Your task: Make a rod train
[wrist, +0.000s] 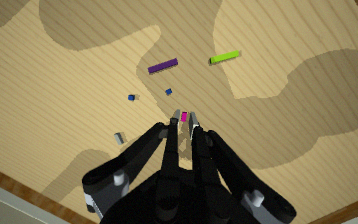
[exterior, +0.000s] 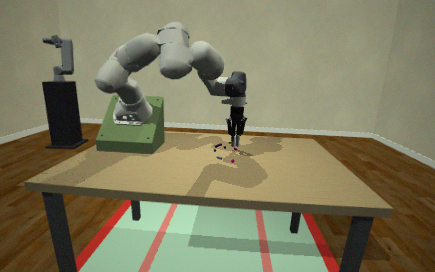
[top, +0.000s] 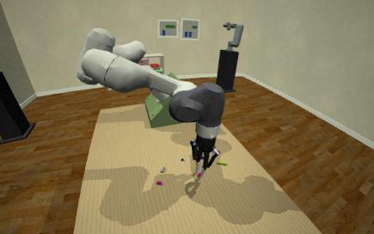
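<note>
Wooden table (top: 121, 129) (exterior: 126, 172) (wrist: 30, 75): work surface. References are to the purple rod (top: 203, 157) (exterior: 218, 145) (wrist: 163, 66). Nearest the onlooker, well apart from it: outer magenta rod (top: 159, 182) (exterior: 233, 161), then grey rod (top: 162, 169) (exterior: 219, 158) (wrist: 119, 138). Closer to it: gripper (top: 200, 169) (exterior: 235, 143) (wrist: 184, 116), jaws narrowly parted, not clamped, around the inner magenta rod (top: 199, 175) (exterior: 235, 149) (wrist: 184, 116). Caution: off-centre closure could skew this short rod. Beside the reference: two blue rods; a low finger sweep could roll either. Beyond: lime rod (top: 222, 163) (exterior: 230, 143) (wrist: 224, 57).
</note>
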### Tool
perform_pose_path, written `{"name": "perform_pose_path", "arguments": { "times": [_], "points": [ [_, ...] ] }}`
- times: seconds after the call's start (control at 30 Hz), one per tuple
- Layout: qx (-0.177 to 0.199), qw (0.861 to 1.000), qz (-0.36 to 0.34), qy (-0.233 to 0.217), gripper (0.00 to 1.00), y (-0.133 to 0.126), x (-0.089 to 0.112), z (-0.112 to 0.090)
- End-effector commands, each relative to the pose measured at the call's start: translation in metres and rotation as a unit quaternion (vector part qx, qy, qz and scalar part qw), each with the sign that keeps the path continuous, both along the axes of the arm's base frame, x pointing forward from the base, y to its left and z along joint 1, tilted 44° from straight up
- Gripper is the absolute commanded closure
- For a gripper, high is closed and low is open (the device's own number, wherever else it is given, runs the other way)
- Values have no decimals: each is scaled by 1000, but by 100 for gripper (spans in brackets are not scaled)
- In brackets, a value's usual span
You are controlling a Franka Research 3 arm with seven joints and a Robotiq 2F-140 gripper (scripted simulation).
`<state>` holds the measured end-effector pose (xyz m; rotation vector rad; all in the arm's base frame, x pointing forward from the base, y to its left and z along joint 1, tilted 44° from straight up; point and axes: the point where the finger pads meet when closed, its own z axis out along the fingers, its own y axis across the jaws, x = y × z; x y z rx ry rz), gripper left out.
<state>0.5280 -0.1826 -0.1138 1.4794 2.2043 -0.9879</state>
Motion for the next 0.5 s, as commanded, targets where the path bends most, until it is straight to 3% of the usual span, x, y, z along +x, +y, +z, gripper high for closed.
{"name": "perform_pose_path", "arguments": {
  "times": [0.0, 0.47],
  "points": [
    [0, 1000, 0, -1, 85, -1, 1, -1],
    [0, 1000, 0, -1, 85, -8, 0, -8]
  ]
}}
